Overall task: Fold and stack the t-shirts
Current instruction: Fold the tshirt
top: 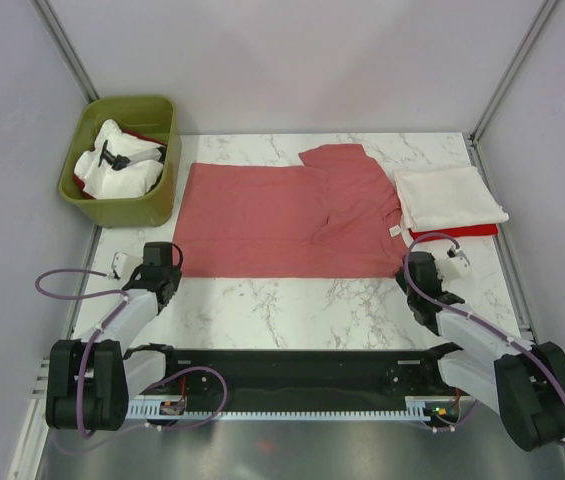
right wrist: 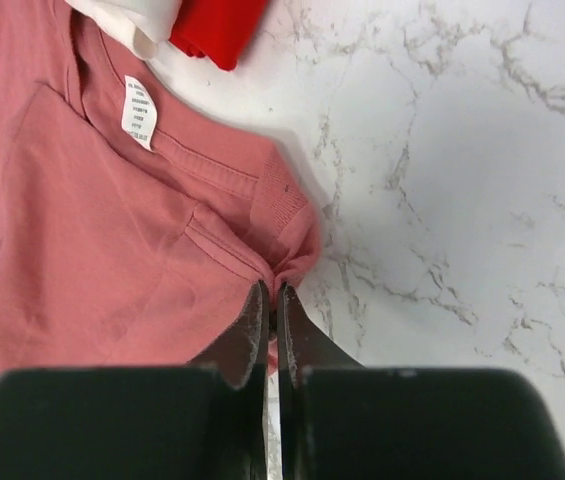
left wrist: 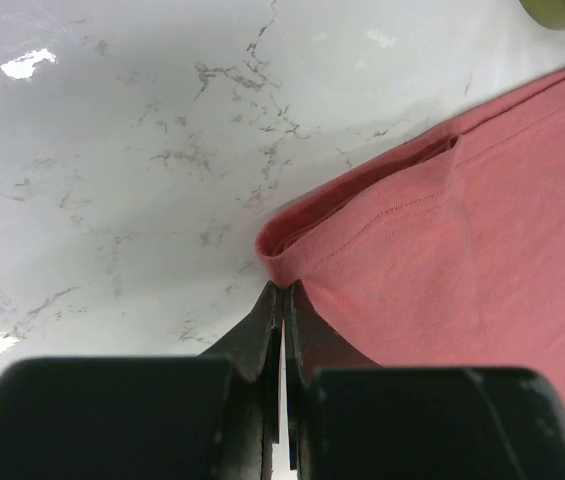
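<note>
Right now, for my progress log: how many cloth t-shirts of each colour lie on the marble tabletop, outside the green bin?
Dusty salmon-red cloth t-shirt, laid out: 1
Cream-white cloth t-shirt, folded: 1
Bright red cloth t-shirt, folded underneath it: 1
Total: 3

The left arm (top: 127, 315) and right arm (top: 467, 335) had black joints, pale grey links and looping purple cables (top: 67, 272); their gripper fingers (left wrist: 257, 340) were black tapered wedges.

Two claws. Three shirts: one salmon shirt (top: 282, 215) between the left claw (top: 175, 268) and right claw (top: 409, 262), one cream shirt (top: 449, 195) and one red shirt (top: 462, 233) just beyond the right claw. One green bin (top: 112, 208) beyond the left claw.
</note>
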### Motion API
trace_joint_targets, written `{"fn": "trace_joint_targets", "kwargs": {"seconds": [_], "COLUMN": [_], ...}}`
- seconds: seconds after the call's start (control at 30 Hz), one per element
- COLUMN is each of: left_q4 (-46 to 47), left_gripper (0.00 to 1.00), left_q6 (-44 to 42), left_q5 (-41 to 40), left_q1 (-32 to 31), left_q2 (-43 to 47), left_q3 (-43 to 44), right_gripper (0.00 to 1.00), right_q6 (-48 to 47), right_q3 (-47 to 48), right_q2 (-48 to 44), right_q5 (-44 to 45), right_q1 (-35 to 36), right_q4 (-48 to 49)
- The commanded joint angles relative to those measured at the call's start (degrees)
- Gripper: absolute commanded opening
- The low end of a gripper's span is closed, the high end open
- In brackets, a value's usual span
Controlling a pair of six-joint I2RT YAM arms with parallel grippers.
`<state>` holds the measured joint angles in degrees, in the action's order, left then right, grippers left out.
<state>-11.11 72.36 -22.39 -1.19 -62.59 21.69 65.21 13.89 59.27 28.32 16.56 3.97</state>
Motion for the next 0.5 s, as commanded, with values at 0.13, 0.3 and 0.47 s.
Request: {"fn": "trace_joint_targets", "kwargs": {"seconds": [0.13,0.3,0.47], "left_q4": [-0.58,-2.50,-10.39], "left_gripper": [0.02,0.02,0.02], "left_q6": [-1.60,-5.21,-1.08], "left_q5": [-3.10,-1.69,3.39], "left_q1": [0.40,0.40,0.49], "left_q2": [0.10,-1.83,-4.64], "left_q3": [1.86,4.32,9.14], "right_gripper": [0.00,0.00,0.00], "right_q6": [-0.52,-1.41,-0.96], "right_q3": [2.81,4.65,15.88], "right_q2": [-6.69,-8.03,-3.21], "right_q5": [5.87,4.91,2.20], "right_q1": [0.05,-0.03,-0.03], "right_q4": [-3.88,-6.61,-11.51]}}
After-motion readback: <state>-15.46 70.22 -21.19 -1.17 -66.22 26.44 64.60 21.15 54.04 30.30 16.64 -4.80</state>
